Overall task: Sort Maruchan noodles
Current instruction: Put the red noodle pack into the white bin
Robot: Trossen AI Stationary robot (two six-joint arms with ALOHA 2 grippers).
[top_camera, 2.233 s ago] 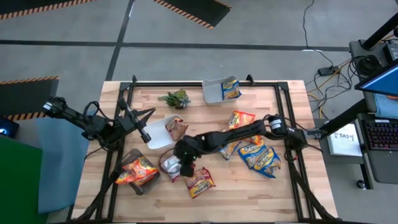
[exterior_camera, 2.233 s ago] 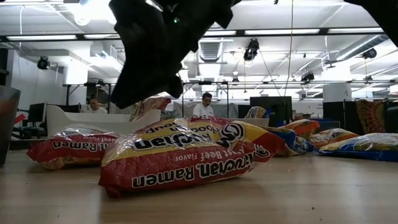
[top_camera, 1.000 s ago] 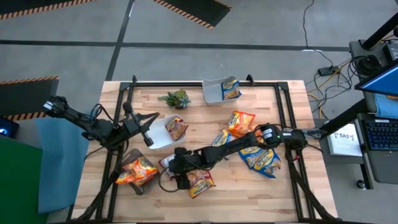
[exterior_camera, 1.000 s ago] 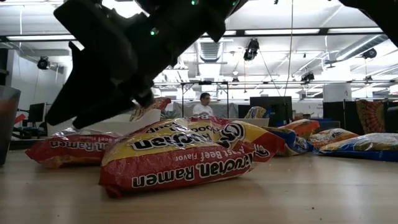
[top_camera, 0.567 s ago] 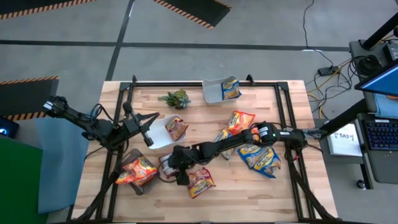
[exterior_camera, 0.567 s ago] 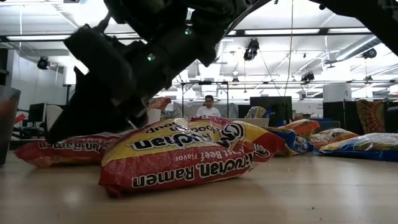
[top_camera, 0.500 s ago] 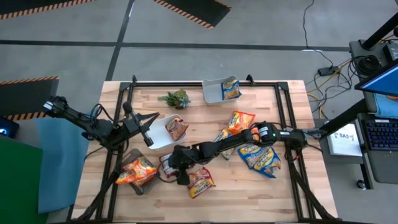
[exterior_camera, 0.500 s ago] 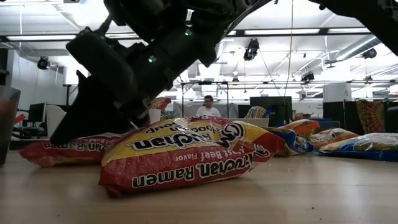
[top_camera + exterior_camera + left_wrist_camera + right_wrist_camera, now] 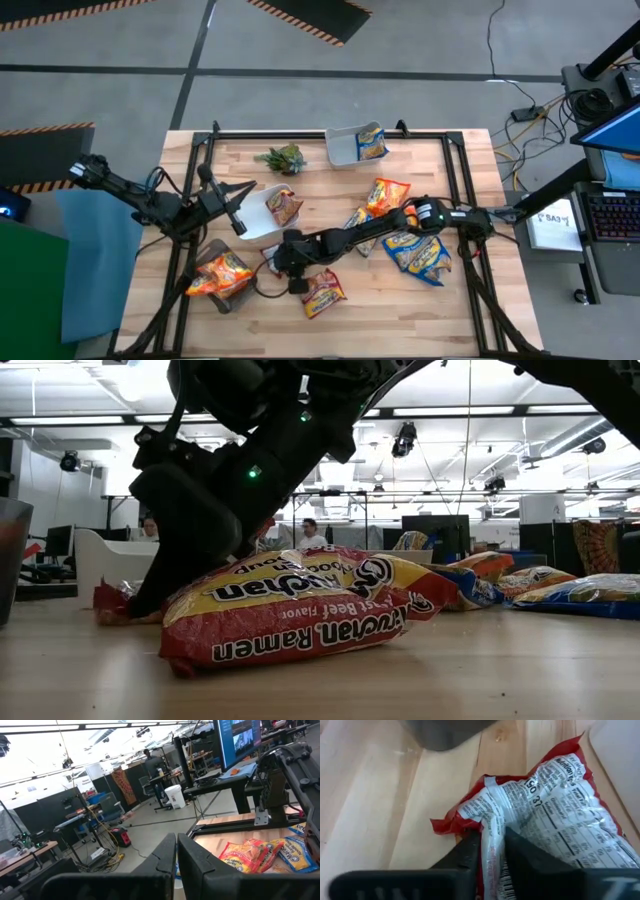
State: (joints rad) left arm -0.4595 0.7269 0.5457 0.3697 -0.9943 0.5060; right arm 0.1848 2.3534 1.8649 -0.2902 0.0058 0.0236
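Note:
A dark red Maruchan packet [image 9: 555,815] lies back side up on the table, between the grey tub [image 9: 213,252] and the white tub [image 9: 255,218]. My right gripper [image 9: 492,857] reaches across from the table's right and is shut on it; it also shows in the high view [image 9: 284,268]. An orange-red packet [image 9: 322,292] lies just near of it and fills the low view [image 9: 300,610]. My left gripper [image 9: 236,214] hangs shut and empty over the white tub's left rim. My right gripper pinches the raised back seam [image 9: 492,832] of the dark red packet between its two fingers, near the packet's left end. The fingers [image 9: 150,595] slant down from above and from the table's right. The packet rests on the table.
The white tub holds a dark red packet [image 9: 285,207], the grey tub orange packets [image 9: 226,270]. A far white tub [image 9: 342,148] holds a blue-yellow packet [image 9: 372,142]. A green plant [image 9: 282,157] stands far left. Several packets [image 9: 418,252] lie at the right.
My right gripper has come down onto the dark red packet and stands steeper over it. The packet's left end has drawn in toward the table's right, so less of it shows beside the front packet in the low view.

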